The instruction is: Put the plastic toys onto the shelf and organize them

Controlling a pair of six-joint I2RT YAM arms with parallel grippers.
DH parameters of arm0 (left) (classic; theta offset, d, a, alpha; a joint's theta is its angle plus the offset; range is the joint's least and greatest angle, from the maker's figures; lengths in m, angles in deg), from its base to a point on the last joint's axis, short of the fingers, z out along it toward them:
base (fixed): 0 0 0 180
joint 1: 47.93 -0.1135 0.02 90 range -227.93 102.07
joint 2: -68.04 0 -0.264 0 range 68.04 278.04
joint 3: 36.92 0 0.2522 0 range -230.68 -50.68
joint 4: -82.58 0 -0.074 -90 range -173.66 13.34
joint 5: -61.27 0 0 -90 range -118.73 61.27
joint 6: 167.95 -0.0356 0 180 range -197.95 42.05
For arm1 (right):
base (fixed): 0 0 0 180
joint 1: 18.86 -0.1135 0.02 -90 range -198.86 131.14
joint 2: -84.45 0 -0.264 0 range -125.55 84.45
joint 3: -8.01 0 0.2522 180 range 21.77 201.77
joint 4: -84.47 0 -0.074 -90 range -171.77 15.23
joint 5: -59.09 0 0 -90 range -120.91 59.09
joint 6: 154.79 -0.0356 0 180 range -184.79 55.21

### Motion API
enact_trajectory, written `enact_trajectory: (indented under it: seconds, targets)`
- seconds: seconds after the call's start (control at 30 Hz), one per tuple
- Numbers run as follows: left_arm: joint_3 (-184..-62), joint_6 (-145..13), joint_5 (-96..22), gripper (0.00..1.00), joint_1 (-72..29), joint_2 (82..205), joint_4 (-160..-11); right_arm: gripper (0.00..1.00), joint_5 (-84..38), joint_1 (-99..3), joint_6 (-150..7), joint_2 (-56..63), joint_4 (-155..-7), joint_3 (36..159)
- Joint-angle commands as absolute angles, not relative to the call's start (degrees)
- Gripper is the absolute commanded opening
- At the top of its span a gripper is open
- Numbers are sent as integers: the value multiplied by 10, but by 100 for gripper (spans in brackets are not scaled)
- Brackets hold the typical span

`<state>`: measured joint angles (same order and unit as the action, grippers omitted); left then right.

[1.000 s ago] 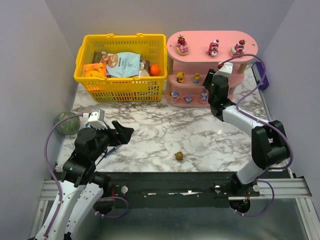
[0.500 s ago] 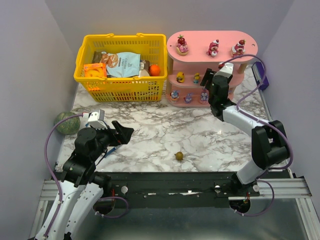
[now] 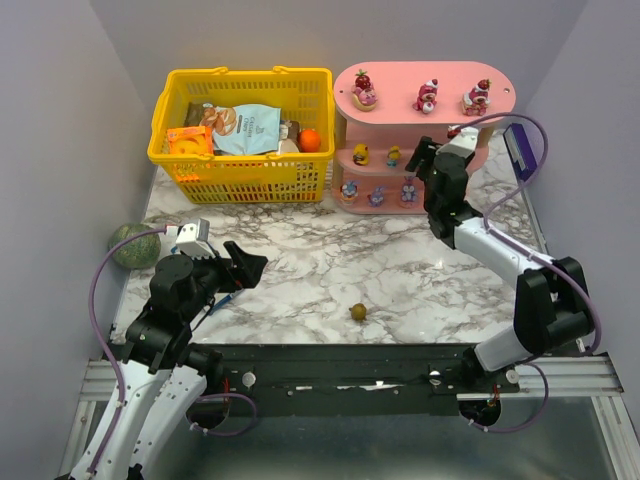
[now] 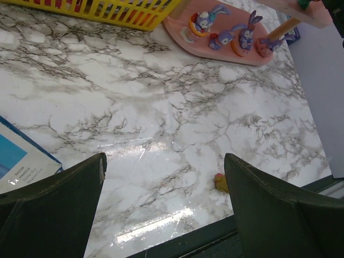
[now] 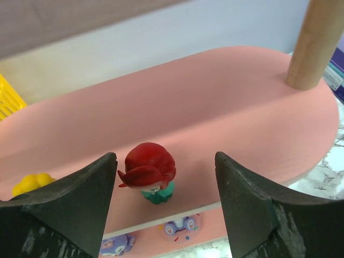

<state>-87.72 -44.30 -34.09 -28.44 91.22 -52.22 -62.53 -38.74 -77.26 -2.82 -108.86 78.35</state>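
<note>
The pink shelf stands at the back right. Its top board holds three strawberry-topped toys. The middle board holds yellow toys, the bottom board purple bunnies. My right gripper is open at the middle board. A red-haired, green-bodied toy stands there between my fingers, touching neither. A small olive toy lies on the table near the front; it also shows in the left wrist view. My left gripper is open and empty over the table's left.
A yellow basket of snack packets stands left of the shelf. A green speckled ball lies at the far left. A purple box sits right of the shelf. A blue-edged booklet lies under the left gripper. A wooden post rises at the board's right.
The right wrist has shifted a little to the right at the shelf. The left arm and the olive toy have not moved.
</note>
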Motion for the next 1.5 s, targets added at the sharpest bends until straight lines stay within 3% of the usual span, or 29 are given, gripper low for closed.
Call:
enact_trajectory:
  seconds: [0.0,0.37,0.53,0.83,1.13,1.47]
  targets:
    - [-877,-446,-331,99,-289,912,-519,81,-622,-385,-786,13,-1073,766]
    - [-875,-446,-336,99,-289,906,-521,82,-562,-385,-841,132,-933,731]
    - [-875,-446,-339,99,-289,900,-522,81,-446,-389,-890,199,-852,698]
    - [-874,-446,-341,99,-289,896,-523,78,-464,-553,-962,242,-766,605]
    - [-874,-445,-343,99,-289,892,-524,65,-499,-713,-1070,281,-733,504]
    - [-873,-444,-343,99,-289,890,-524,33,-530,-771,-1207,222,-720,448]
